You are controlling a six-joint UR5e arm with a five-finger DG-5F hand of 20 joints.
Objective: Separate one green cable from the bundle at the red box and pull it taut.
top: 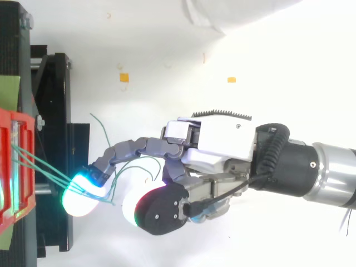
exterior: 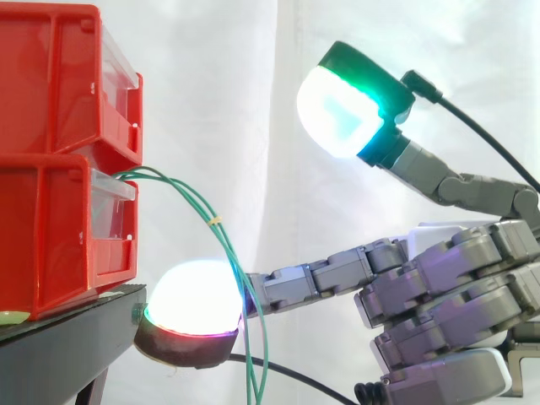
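Hand (exterior: 456, 287) (top: 217, 144): enters from the right, palm side-on in the side view. It grips nothing.

One finger is stretched out towards the bins, nearly level. Its glowing white pad (exterior: 194, 308) (top: 78, 200) sits just off the front edge of the stand. The thumb is raised and spread well away from that finger, its green-white pad (exterior: 342, 105) high above the finger line. The other fingers are curled in against the palm and hold nothing.

Green cables (top: 47, 167): several strands leave the front of the lower red bin (exterior: 51, 219) (top: 8, 167). In the top view they run straight across the gap to the outstretched pad and lie against it. Past the pad they curl back in slack loops under the finger. In the side view the strands arc out of the bin and are bound by a small yellow tie (exterior: 214, 221). They then drop past the right side of the pad and out of the lower edge. One strand is parted from the rest at its end. One loose green end lies apart, above the finger in the top view.

Surroundings: two red bins stacked on a black stand (exterior: 76, 337) (top: 55, 111); white curtain (exterior: 219, 84) behind.
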